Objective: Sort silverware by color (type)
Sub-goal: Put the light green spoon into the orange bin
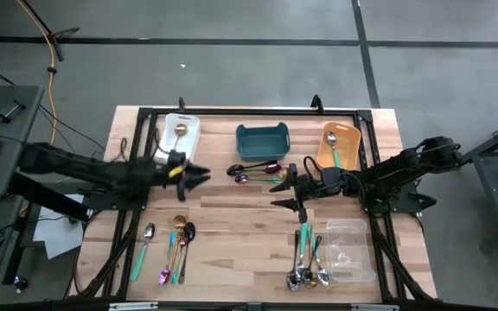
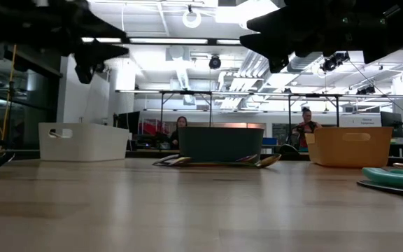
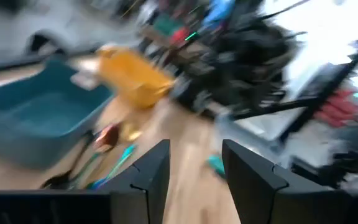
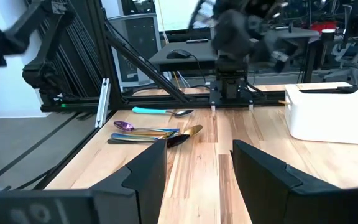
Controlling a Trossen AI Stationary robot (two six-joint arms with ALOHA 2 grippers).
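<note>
Silverware lies in three loose groups on the wooden table: one near the front left (image 1: 169, 246), one before the teal bin (image 1: 258, 170), one beside the clear bin (image 1: 305, 259). A gold spoon (image 1: 180, 130) lies in the white bin (image 1: 181, 136). A teal-handled piece (image 1: 334, 149) lies in the orange bin (image 1: 339, 145). My left gripper (image 1: 204, 175) hangs open above the table right of the white bin, pointing level toward the right edge, with nothing between its fingers (image 3: 148, 177). My right gripper (image 1: 277, 192) stands open at mid-table, pointing left, empty (image 4: 199, 168).
The teal bin (image 1: 262, 141) stands at the far middle and the clear bin (image 1: 350, 250) at the near right. Bare wood lies along the middle of the table. Beyond the far edge, people sit in the room (image 2: 180, 129).
</note>
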